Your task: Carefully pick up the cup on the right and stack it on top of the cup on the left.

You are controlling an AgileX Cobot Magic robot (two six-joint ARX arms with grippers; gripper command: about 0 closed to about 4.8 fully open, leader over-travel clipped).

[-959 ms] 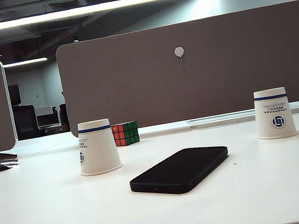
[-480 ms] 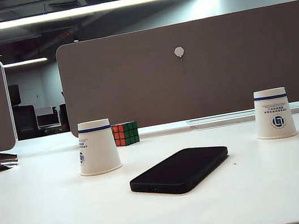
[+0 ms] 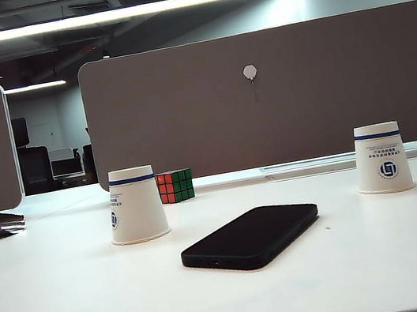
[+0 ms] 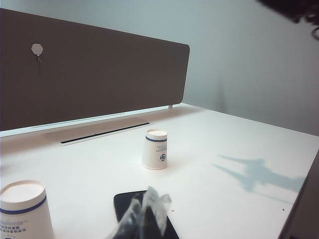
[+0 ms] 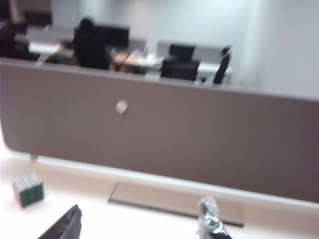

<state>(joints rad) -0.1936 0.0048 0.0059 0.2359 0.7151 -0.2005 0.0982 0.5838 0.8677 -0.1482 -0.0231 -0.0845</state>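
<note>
Nothing shifting on the tabletop [image 3: 74, 307] since the earlier frames. Right cup [image 3: 383, 158] sitting upside down near the far right edge; left cup [image 3: 135, 204] upside down toward the far left, phone [image 3: 250, 237] lying between. Looking light, thin-walled paper, easily crushed or tipped: gripping gently around the sides. Left hand [image 4: 144, 219] and right hand [image 5: 209, 224] showing only wrapped fingertips; left shut, right open, how far unclear, nothing held.
</note>
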